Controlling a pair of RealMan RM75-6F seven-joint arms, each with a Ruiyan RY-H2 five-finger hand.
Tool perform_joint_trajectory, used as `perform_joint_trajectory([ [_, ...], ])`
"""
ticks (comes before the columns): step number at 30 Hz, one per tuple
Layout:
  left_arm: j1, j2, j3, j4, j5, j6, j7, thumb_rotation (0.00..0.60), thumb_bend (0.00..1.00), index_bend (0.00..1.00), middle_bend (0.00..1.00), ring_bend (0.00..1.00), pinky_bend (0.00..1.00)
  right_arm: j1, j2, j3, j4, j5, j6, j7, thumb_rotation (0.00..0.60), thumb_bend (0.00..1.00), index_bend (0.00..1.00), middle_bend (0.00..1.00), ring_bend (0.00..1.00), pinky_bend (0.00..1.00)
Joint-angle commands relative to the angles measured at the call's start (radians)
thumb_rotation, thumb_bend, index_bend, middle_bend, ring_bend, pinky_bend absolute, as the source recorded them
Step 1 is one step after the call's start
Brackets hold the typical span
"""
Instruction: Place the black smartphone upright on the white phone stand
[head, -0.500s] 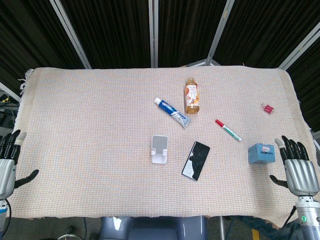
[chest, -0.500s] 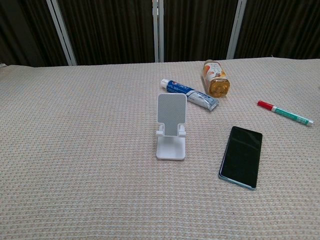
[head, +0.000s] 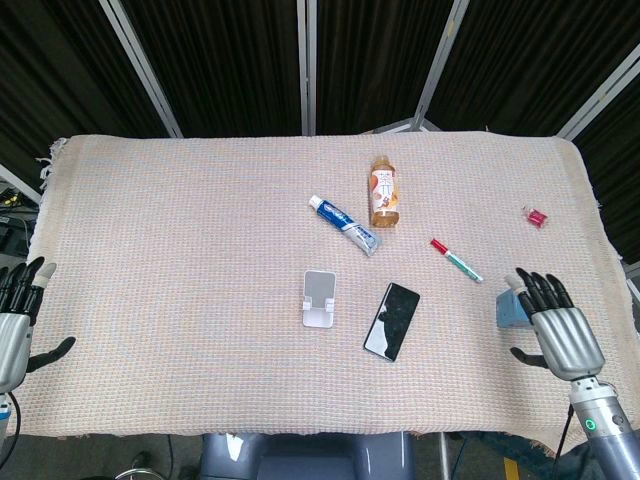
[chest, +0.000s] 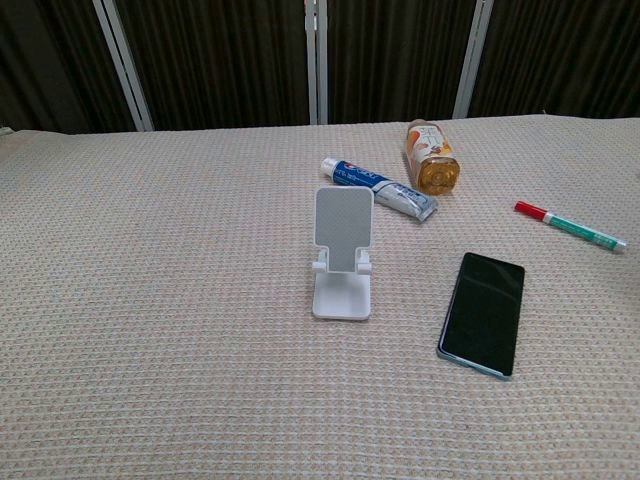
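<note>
The black smartphone (head: 392, 320) (chest: 483, 313) lies flat, screen up, on the woven cloth just right of the white phone stand (head: 320, 298) (chest: 342, 254), which stands upright with nothing on it. My right hand (head: 559, 331) hovers at the table's right front edge, fingers apart and holding nothing, well right of the phone. At the far left edge my left hand (head: 14, 325) also holds nothing, fingers spread. Neither hand shows in the chest view.
A toothpaste tube (head: 344, 225) (chest: 378, 187) and an orange drink bottle (head: 384, 192) (chest: 431, 156) lie behind the stand. A red-capped pen (head: 456, 260) (chest: 570, 225) is right of them. A blue box (head: 513, 306) sits partly behind my right hand; a small red object (head: 536, 215) lies far right.
My right hand has moved left and inward, now in front of the blue box. The left hand shifted slightly. The phone and stand have not moved.
</note>
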Motion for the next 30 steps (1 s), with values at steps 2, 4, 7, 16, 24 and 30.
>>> perform_joint_trajectory([
  [2, -0.006, -0.004, -0.018, 0.012, -0.02, -0.026, 0.0, 0.6, 0.0, 0.0, 0.0, 0.0, 0.0, 0.171, -0.033, -0.039, 0.162, -0.194, -0.144, 0.157, 0.6, 0.0, 0.11, 0.08, 0.03, 0.05],
  [4, -0.011, -0.009, -0.03, 0.017, -0.036, -0.047, 0.005, 0.6, 0.0, 0.0, 0.0, 0.0, 0.0, 0.247, -0.077, -0.058, 0.259, -0.28, -0.181, 0.2, 0.6, 0.0, 0.15, 0.14, 0.08, 0.11],
  [7, -0.021, -0.016, -0.051, 0.024, -0.065, -0.078, 0.019, 0.6, 0.0, 0.0, 0.0, 0.0, 0.0, 0.347, -0.186, -0.088, 0.41, -0.39, -0.185, 0.281, 0.6, 0.0, 0.18, 0.19, 0.14, 0.15],
  [16, -0.036, -0.039, -0.079, 0.048, -0.118, -0.156, 0.033, 0.6, 0.0, 0.0, 0.0, 0.0, 0.0, 0.518, -0.423, -0.166, 0.733, -0.529, -0.148, 0.403, 0.6, 0.0, 0.25, 0.23, 0.19, 0.2],
  [24, -0.031, -0.047, -0.093, 0.057, -0.126, -0.169, 0.044, 0.6, 0.0, 0.0, 0.0, 0.0, 0.0, 0.579, -0.496, -0.195, 0.795, -0.527, -0.137, 0.367, 0.6, 0.0, 0.22, 0.22, 0.19, 0.2],
  [30, -0.029, -0.051, -0.098, 0.062, -0.128, -0.178, 0.052, 0.6, 0.0, 0.0, 0.0, 0.0, 0.0, 0.596, -0.5, -0.2, 0.797, -0.503, -0.142, 0.337, 0.6, 0.0, 0.21, 0.2, 0.19, 0.2],
])
